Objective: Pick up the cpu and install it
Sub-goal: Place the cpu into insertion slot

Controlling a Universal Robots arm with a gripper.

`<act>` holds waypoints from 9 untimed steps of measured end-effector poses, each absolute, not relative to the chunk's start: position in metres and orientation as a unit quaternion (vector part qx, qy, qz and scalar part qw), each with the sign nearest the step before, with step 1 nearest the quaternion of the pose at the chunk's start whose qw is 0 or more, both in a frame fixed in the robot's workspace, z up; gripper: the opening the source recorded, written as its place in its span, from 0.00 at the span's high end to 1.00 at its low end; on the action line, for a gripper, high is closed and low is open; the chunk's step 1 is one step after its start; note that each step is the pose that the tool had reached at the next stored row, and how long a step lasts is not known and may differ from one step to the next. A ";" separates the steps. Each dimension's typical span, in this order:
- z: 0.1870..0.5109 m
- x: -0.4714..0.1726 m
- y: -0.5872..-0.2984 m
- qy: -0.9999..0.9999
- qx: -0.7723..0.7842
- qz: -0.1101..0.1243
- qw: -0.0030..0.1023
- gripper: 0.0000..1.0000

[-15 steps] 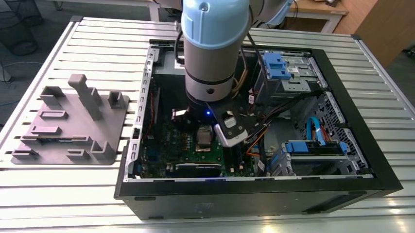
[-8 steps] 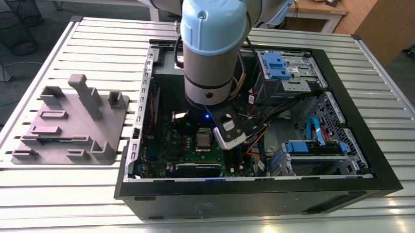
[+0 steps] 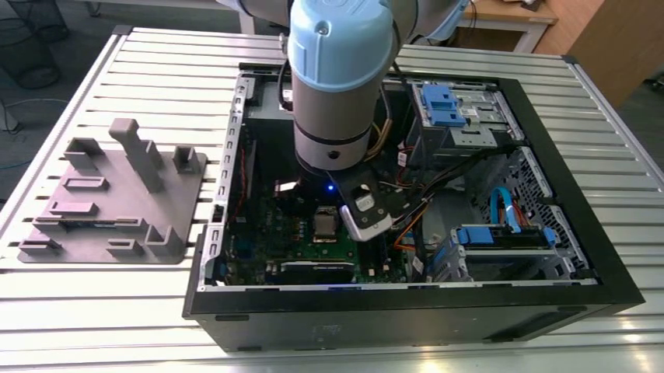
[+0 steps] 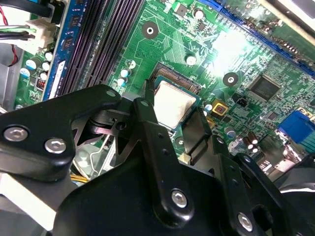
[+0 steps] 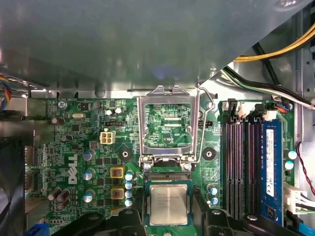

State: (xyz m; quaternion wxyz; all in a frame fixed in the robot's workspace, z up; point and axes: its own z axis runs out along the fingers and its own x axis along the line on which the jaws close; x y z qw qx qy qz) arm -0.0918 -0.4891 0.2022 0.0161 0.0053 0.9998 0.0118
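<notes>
The cpu [image 5: 168, 204], a small silver-topped square chip, sits between my gripper's [image 5: 169, 210] two black fingers [image 5: 201, 209], low over the socket's gold contacts [image 5: 167, 177]. In the second wrist view the cpu [image 4: 172, 104] shows a finger [image 4: 145, 101] against one edge and the other finger on the opposite edge, so my gripper [image 4: 173, 112] is shut on it. The hinged metal socket frame [image 5: 170, 123] stands flipped open beside the socket. In the exterior view the cpu [image 3: 326, 225] shows on the green motherboard [image 3: 270, 241] under the arm's wrist [image 3: 332, 116].
The open black computer case [image 3: 415, 299] lies on a slatted metal table [image 3: 104, 311]. Black memory slots [image 5: 241, 162] and a blue slot run beside the socket. Cables [image 5: 275, 54] and blue drive cages [image 3: 503, 237] crowd the exterior view's right. A grey fixture tray [image 3: 114, 202] stands at the left.
</notes>
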 end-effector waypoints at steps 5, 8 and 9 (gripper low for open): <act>0.202 -0.092 -0.489 1.000 0.005 0.012 0.016 0.53; 0.202 -0.094 -0.489 1.000 0.005 0.012 0.016 0.53; 0.202 -0.094 -0.489 1.000 0.005 0.012 0.016 0.53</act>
